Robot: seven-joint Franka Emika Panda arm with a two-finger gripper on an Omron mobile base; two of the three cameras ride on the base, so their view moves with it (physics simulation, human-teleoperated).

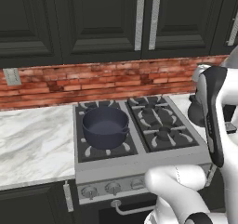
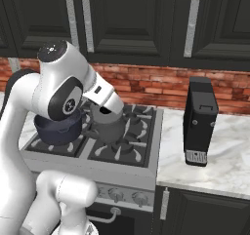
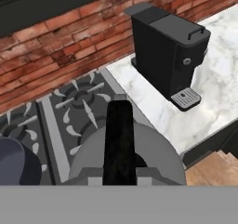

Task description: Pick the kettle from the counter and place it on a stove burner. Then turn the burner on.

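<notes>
The small dark-grey kettle (image 2: 110,127) hangs over the right half of the steel stove (image 2: 146,166). My gripper (image 3: 120,175) is shut on its black arched handle (image 3: 120,139). In the hand view the kettle's round grey body (image 3: 155,155) sits right under the hand, with a burner (image 3: 81,95) beyond it. In the left base view my forearm covers most of the kettle (image 1: 195,112), which shows at the stove's right edge. The front right burner (image 2: 122,153) lies well below the kettle; the kettle does not touch the grate. The marble counter (image 2: 219,156) lies to the right.
A dark-blue two-handled pot (image 1: 105,125) fills the left burner. A black coffee machine (image 2: 199,122) stands on the counter right of the stove. Knobs (image 1: 113,187) line the stove front. A brick backsplash and dark upper cabinets rise behind.
</notes>
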